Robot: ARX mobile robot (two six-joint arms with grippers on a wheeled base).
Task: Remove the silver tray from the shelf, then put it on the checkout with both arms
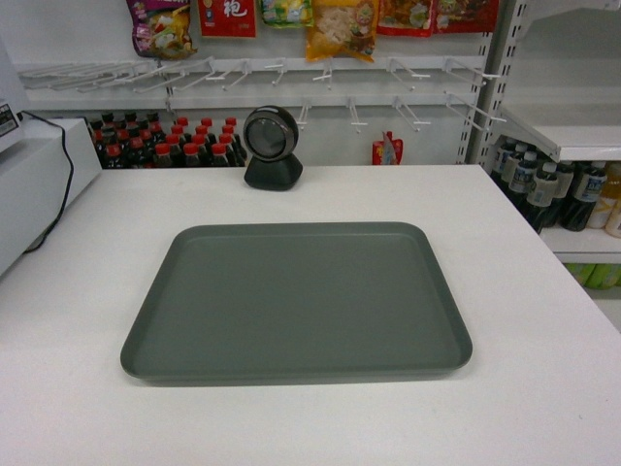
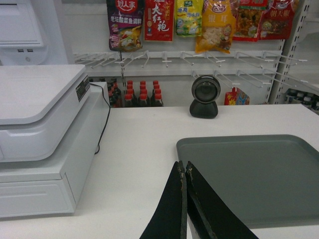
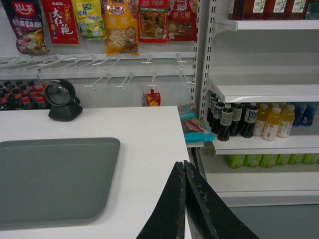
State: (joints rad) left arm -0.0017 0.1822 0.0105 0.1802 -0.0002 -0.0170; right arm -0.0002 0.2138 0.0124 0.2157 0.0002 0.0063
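The silver tray [image 1: 296,301] lay flat on the checkout [image 1: 543,388], a round scanner [image 1: 272,148] behind it. The left gripper [image 2: 184,172] and right gripper [image 3: 183,172] hung closed, empty.

Silver tray [image 1: 296,301] on checkout [image 1: 543,320]

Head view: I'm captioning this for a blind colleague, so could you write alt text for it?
A silver tray lies flat and empty in the middle of the white checkout; no arm or pincer shows. Behind it stands a black round scanner, with red-capped bottles, hanging snack packets and a shelf over drink bottles beyond.
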